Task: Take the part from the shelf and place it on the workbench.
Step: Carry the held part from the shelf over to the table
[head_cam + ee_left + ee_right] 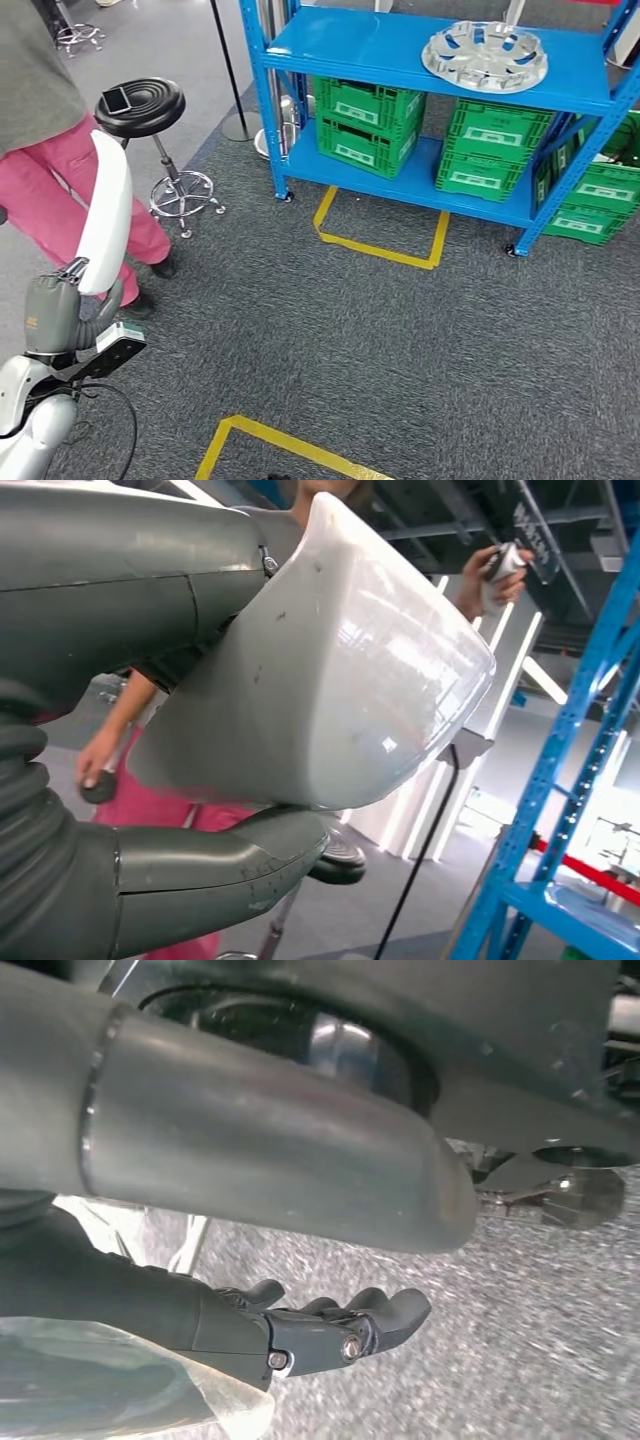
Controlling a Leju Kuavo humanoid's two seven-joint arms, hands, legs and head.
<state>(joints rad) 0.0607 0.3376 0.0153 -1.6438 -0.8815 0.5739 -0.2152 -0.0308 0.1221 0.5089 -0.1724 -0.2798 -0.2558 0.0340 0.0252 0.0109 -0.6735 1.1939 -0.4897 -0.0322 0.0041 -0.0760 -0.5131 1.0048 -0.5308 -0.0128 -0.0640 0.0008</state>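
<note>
A white curved shell part (106, 210) stands upright at the left of the head view, gripped at its lower end by my left hand (56, 312). In the left wrist view the same white part (340, 670) lies between my thick grey thumb (196, 870) and the fingers (113, 580) on its other side. My right hand (332, 1330) hangs over the grey carpet with its dark fingers stretched out, slightly bent, and nothing in them. The blue shelf (362, 45) stands ahead, with a silver wheel cover (484, 55) on its upper board.
Green crates (366, 120) fill the shelf's lower board. A person in pink trousers (45, 205) stands close on my left, beside a black stool (140, 105). Yellow tape (377, 248) marks a box on the carpet before the shelf, and more tape (287, 445) lies near me.
</note>
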